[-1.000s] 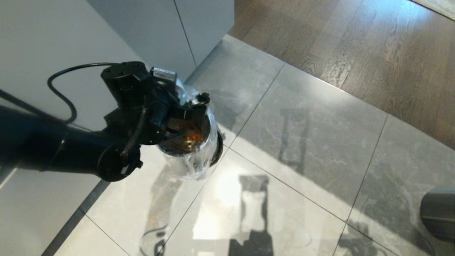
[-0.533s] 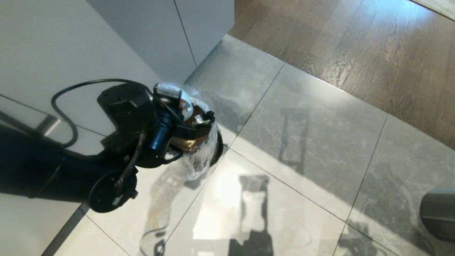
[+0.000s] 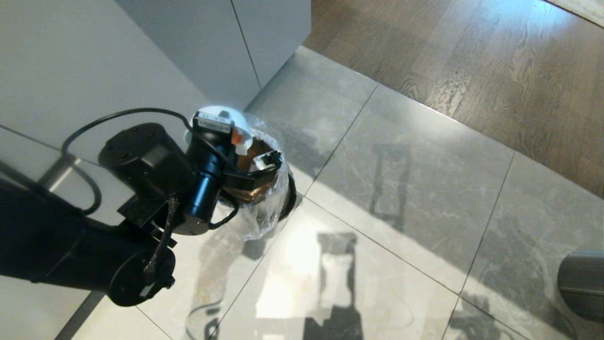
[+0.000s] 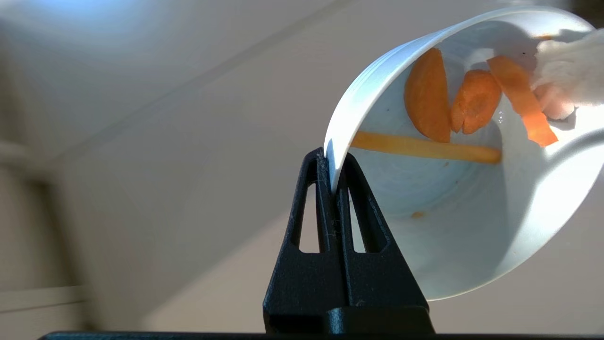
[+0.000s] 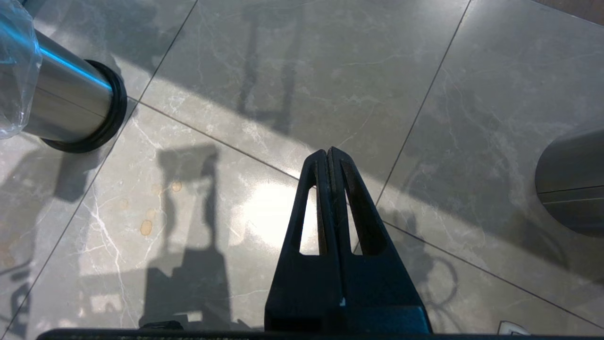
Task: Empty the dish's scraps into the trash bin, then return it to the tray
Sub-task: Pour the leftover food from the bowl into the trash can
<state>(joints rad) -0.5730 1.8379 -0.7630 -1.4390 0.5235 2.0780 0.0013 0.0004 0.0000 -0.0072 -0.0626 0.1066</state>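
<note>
My left gripper (image 4: 332, 160) is shut on the rim of the dish (image 4: 472, 212), a pale blue-white bowl tipped steeply on its side. The scraps (image 4: 427, 101), orange slices, a yellowish stick and a white fluffy bit, still cling inside it. In the head view the dish (image 3: 214, 113) shows as a white rim behind my left wrist, over the mouth of the trash bin (image 3: 271, 198), a steel cylinder with a crinkly clear liner. The tray is out of view. My right gripper (image 5: 329, 153) hangs shut and empty over the floor tiles, right of the trash bin (image 5: 71, 104).
White cabinet fronts (image 3: 141, 56) stand just behind the bin. A larger brushed-steel cylinder (image 3: 583, 283) stands at the right edge. Grey floor tiles (image 3: 401, 189) lie between the two, and wood flooring (image 3: 472, 56) begins farther back.
My left wrist has rolled and the arm has swung down and left in the picture. The dish's white rim now shows above the wrist over the bin. The right arm is still.
</note>
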